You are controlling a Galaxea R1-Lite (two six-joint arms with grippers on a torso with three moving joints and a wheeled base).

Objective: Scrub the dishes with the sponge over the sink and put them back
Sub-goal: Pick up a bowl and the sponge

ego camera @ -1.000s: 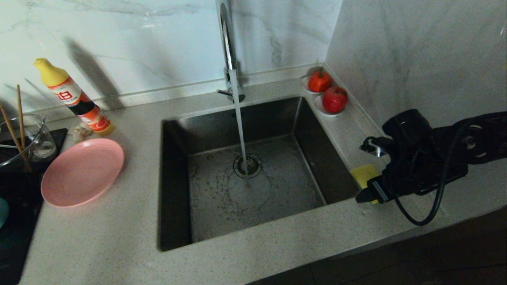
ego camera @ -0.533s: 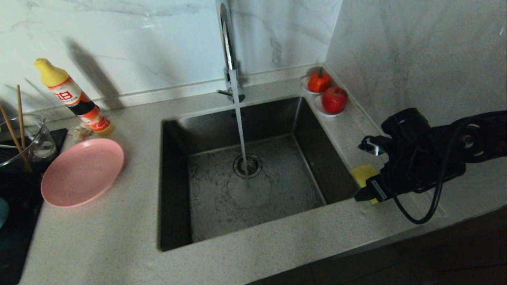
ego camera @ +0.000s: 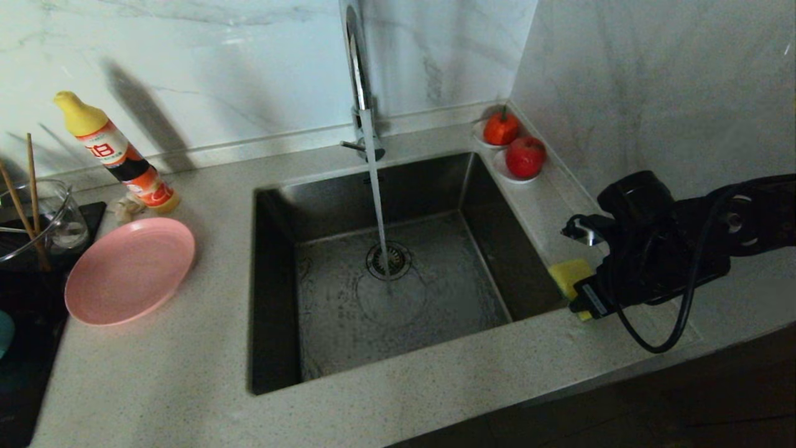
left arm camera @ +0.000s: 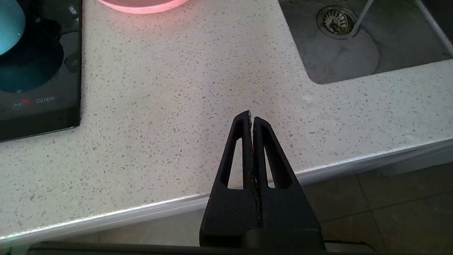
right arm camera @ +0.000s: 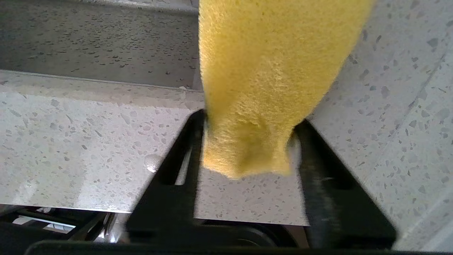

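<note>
The right gripper (right arm camera: 247,141), fingers pinching one end of the yellow rectangular sponge (right arm camera: 269,78) just beside the dark steel sink (ego camera: 398,280), could lose this shallow hold on lifting; the left gripper (left arm camera: 251,118) is closed.

The right arm reaches in from the right side over the tabletop, its wrist low beside the right rim of the sink (ego camera: 385,274), a black cable looping beneath it. The right gripper (right arm camera: 247,141) points toward that rim, its jaws pressing on either side of the yellow sponge (right arm camera: 269,78), squeezing its near end narrow. The left gripper (left arm camera: 250,118) hangs above the tabletop's front edge, to the left of the sink, jaws pressed together with nothing between them.
</note>
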